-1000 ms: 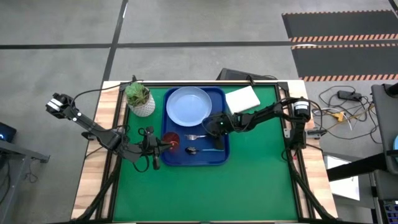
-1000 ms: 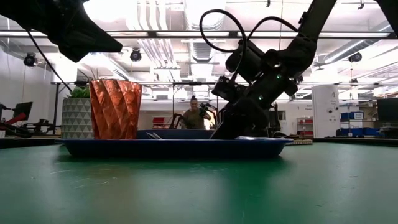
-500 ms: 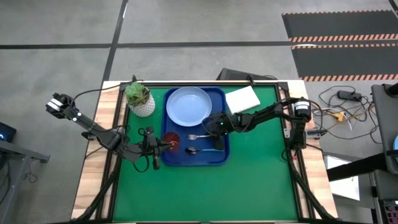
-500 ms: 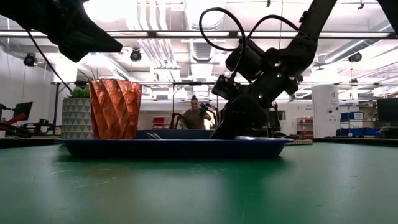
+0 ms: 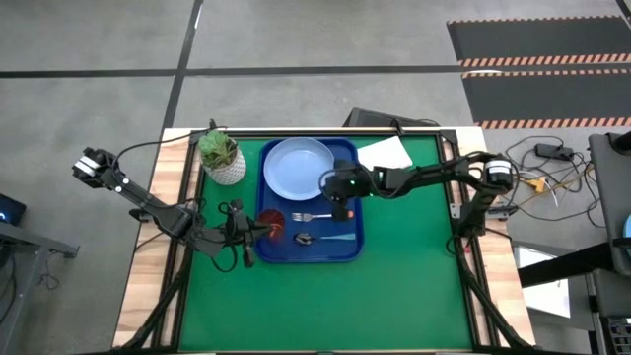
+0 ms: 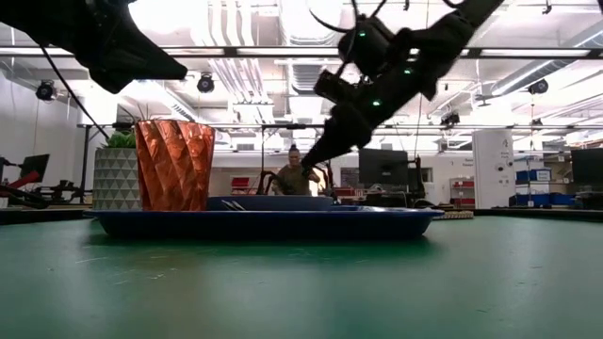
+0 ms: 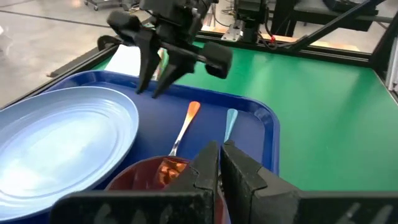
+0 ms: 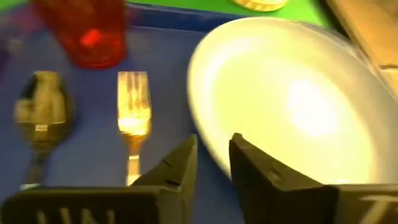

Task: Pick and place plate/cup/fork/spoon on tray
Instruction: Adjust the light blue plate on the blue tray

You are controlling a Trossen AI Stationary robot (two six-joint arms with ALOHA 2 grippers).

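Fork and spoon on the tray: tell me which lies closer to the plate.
The fork, orange-pink handle. It lies between the plate and the blue-handled spoon, which sits nearer the tray's front rim.

light: bright, overhead | low view: ceiling glare | right wrist view: blurred, plate [image 8: 292, 99] washed out

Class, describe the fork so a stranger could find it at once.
Start at the deep-blue tray on the green table. Below the pale-blue plate, two utensils lie side by side, right of the red-brown cup. The fork has silver tines and an orange-pink handle; the spoon has a light-blue one.
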